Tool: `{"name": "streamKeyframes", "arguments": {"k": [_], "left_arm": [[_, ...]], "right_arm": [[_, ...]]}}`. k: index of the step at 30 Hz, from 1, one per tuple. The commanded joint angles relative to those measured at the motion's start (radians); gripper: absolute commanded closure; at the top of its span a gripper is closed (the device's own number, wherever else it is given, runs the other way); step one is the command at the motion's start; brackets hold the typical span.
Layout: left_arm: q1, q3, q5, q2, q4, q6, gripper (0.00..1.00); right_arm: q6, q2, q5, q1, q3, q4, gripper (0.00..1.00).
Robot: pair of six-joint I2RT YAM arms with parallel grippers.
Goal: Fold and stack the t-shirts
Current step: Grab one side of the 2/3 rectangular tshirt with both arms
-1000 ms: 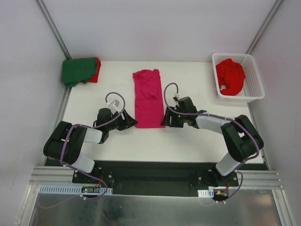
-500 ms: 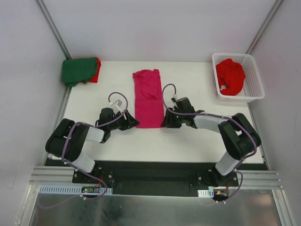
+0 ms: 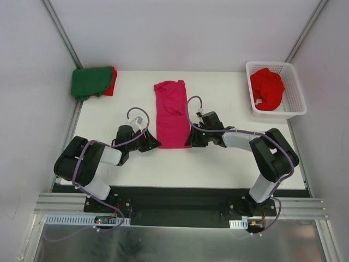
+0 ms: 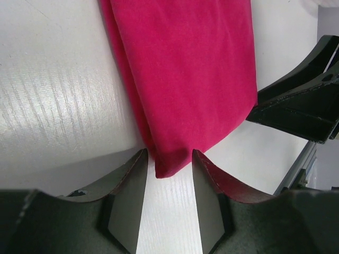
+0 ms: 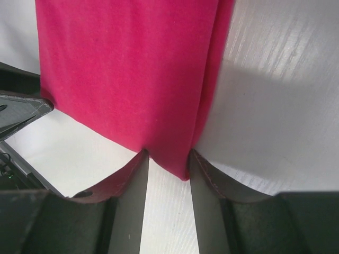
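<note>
Top view: the magenta-pink t-shirt lies folded lengthwise in the middle of the table. The left gripper is at its near-left corner and the right gripper at its near-right corner.

Left wrist: 2 half-closed fingers flank that corner, touching the cloth. I cannot tell if they pinch it.

Right wrist: the same at the other corner.

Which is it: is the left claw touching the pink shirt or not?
Touching. The left wrist view shows a corner of the pink shirt lying between the fingers of the left gripper, its edges meeting both inner faces.
</note>
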Motion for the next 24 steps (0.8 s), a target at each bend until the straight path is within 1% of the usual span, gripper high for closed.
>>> {"name": "streamKeyframes", "arguments": {"k": [1, 7, 14, 17, 18, 20, 21, 22, 24], "left_arm": [[-0.01, -0.014, -0.004, 0.017, -0.022, 0.015, 0.61], [-0.01, -0.009, -0.012, 0.031, -0.019, 0.015, 0.63], [-0.011, 0.023, -0.012, 0.074, 0.001, 0.001, 0.71], [-0.013, 0.037, -0.004, 0.097, 0.012, -0.002, 0.79], [-0.013, 0.04, -0.004, 0.102, 0.013, -0.002, 0.86], [-0.013, 0.043, -0.001, 0.112, 0.018, -0.002, 0.92], [-0.013, 0.045, -0.001, 0.114, 0.019, 0.0, 0.98], [-0.013, 0.045, 0.002, 0.115, 0.019, 0.0, 1.0], [-0.013, 0.042, 0.005, 0.114, 0.019, 0.0, 1.0]], "right_arm": [[-0.003, 0.032, 0.012, 0.011, 0.012, -0.02, 0.63], [-0.007, 0.037, 0.012, 0.011, 0.009, -0.02, 0.69], [-0.012, 0.041, 0.008, 0.011, 0.009, -0.023, 0.75], [-0.013, 0.041, 0.008, 0.011, 0.009, -0.026, 0.81], [-0.015, 0.043, 0.006, 0.011, 0.011, -0.025, 0.85], [-0.015, 0.045, 0.006, 0.012, 0.012, -0.028, 0.91], [-0.015, 0.045, 0.005, 0.012, 0.014, -0.029, 0.98], [-0.017, 0.046, 0.005, 0.012, 0.014, -0.029, 0.99], [-0.018, 0.043, 0.003, 0.012, 0.014, -0.031, 0.99]]}}
